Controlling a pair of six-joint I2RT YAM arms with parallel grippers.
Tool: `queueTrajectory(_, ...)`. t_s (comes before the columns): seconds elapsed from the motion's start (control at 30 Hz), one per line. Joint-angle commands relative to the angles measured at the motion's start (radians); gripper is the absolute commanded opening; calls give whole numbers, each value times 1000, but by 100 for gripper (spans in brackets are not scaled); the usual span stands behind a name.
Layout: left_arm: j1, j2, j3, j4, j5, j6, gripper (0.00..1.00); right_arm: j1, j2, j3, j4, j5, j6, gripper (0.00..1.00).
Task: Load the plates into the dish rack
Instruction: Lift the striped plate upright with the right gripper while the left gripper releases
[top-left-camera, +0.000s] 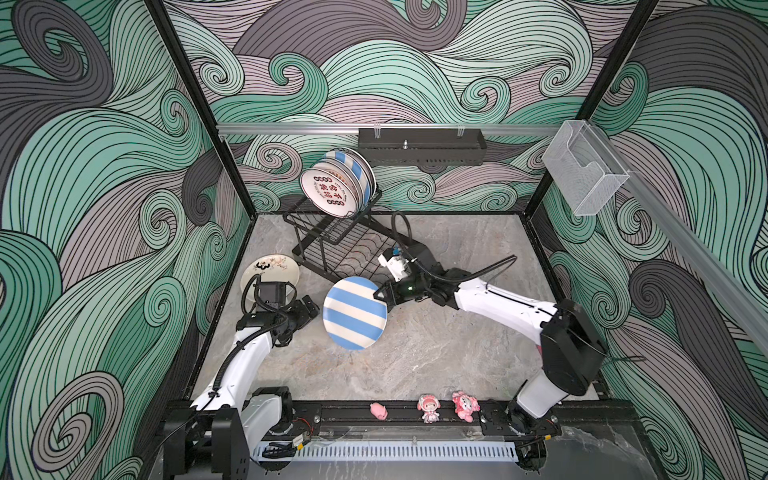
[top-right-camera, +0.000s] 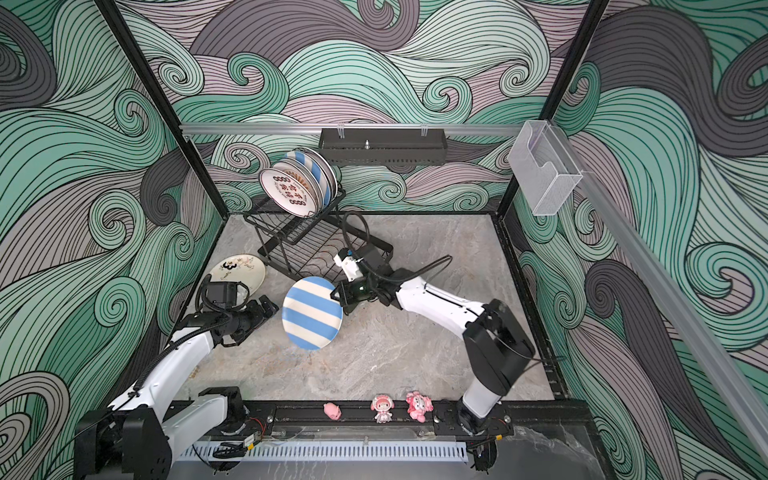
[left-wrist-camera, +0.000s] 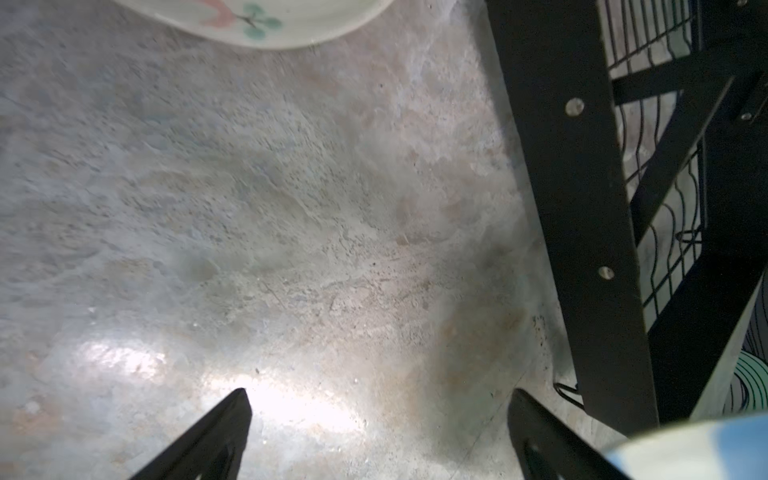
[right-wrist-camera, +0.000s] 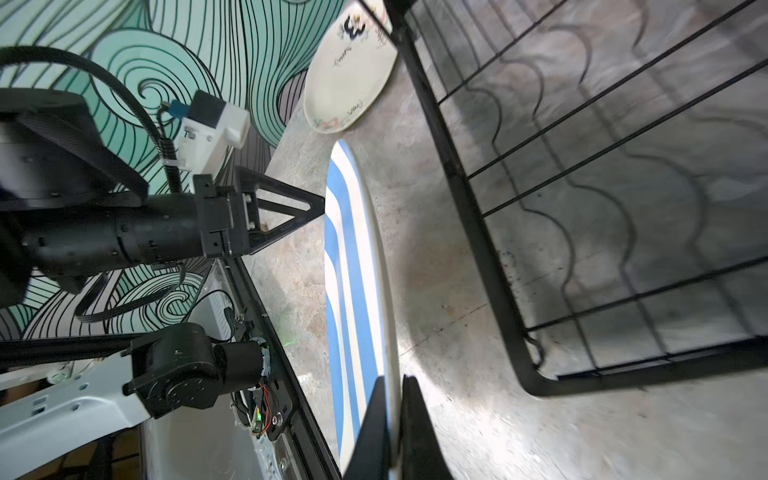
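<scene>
While one plate (top-left-camera: 354, 312) is gripped, three figurines (top-left-camera: 428, 408)

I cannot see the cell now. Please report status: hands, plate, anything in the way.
Right hand shut on striped plate, tilted. Left hand open, empty. Dish rack close beside plate.

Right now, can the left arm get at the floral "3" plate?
Probably yes: the left gripper is open and empty, and the floral plate lies flat on the table close by, nothing between. The flat rim may be awkward to pinch.
</scene>
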Motion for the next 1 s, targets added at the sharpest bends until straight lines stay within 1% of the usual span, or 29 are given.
queueTrajectory(0.0,3,11,33,-23,-34,11,99,-48,-107,89,-138,51,-156,0)
queueTrajectory(0.07,3,20,31,-15,-22,10,98,-85,-145,127,-158,77,-189,0)
queueTrajectory(0.2,3,29,33,-24,-11,12,99,-129,-150,230,-177,90,-229,0)
queueTrajectory(0.27,2,27,26,-20,-11,12,99,-132,-129,308,-194,155,-267,0)
queueTrajectory(0.33,4,28,17,-8,-10,11,99,-131,-94,412,-201,194,-310,0)
queueTrajectory(0.47,3,39,2,24,23,6,99,-123,-33,528,-98,188,-364,0)
queueTrajectory(0.6,2,57,3,18,48,12,99,-103,53,651,-14,225,-436,0)
queueTrajectory(0.73,3,43,-14,11,51,13,99,-73,124,696,125,245,-488,0)
queueTrajectory(0.97,3,37,-26,11,42,11,99,-28,272,805,252,282,-543,0)
